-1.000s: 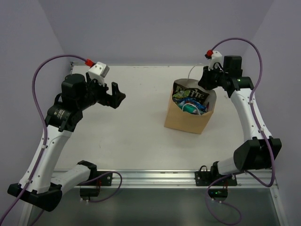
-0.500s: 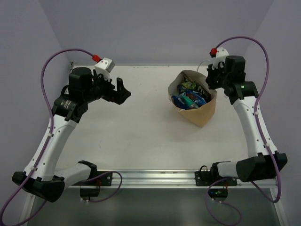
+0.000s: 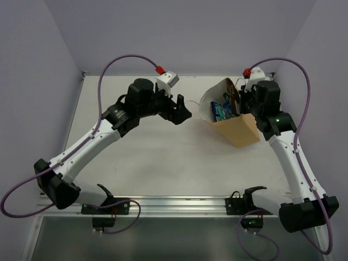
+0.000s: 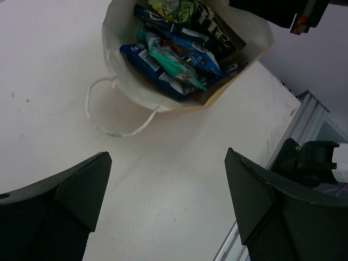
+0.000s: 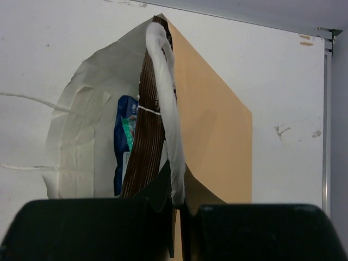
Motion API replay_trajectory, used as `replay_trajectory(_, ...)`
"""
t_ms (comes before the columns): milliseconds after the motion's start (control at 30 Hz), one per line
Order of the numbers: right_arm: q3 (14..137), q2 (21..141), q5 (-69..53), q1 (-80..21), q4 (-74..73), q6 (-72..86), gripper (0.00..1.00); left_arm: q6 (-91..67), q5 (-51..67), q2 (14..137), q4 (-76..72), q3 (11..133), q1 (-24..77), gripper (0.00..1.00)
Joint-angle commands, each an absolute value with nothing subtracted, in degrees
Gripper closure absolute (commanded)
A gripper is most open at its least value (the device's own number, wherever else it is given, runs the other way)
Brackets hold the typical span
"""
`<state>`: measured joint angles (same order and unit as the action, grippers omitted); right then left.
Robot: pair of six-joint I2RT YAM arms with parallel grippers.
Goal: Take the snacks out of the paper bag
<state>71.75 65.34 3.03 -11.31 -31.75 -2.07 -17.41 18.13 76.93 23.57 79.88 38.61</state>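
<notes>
Paper bag pinched between right jaws

The bag is matt tan kraft paper outside and plain white within, with a matt white cord handle. The snacks wear glossy, crinkled film. The counter is matt white and faintly scuffed. At six o'clock runs a dull metal rail.

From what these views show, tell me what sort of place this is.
Probably a robotics lab test cell: two white-and-black robot arms bolted to a metal rail at a plain white table, bare lilac walls closing it in, a tan kraft paper bag as prop.
</notes>
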Motion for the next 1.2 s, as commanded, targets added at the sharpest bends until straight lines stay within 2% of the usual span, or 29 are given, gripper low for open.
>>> replay_trajectory(0, 71.0, 62.8, 0.5, -11.8, -23.5, -0.9, 1.00, -17.6, 10.3, 81.9, 13.6, 84.2, 43.6, 0.07)
replay_trajectory(200, 69.9, 60.9, -7.2, -11.8, -23.4, -3.3, 1.00, -15.5, 8.4, 87.1, 12.4, 87.9, 46.8, 0.11)
replay_trajectory(433, 72.2, 59.9, -16.2, -11.8, -26.1, -6.9, 1.00, -11.8, 7.2, 87.5, 7.9, 83.5, 49.1, 0.12)
replay_trajectory(600, 70.8, 60.0, -15.6, -11.8, -26.9, -7.6, 1.00, -10.5, 8.3, 87.5, 3.7, 78.7, 49.9, 0.14)
replay_trajectory(733, 68.5, 60.3, -15.8, -11.8, -26.3, -7.2, 1.00, -7.5, 9.1, 88.2, 1.0, 74.7, 50.5, 0.19)
replay_trajectory(867, 68.5, 60.7, -16.3, -11.8, -27.2, -7.6, 1.00, -0.3, 9.7, 89.2, 1.0, 73.4, 50.5, 0.22)
replay_trajectory(1167, 67.9, 59.4, -16.1, -12.3, -28.1, -9.1, 1.00, 19.5, 14.5, 91.5, -5.5, 70.4, 50.4, 0.23)
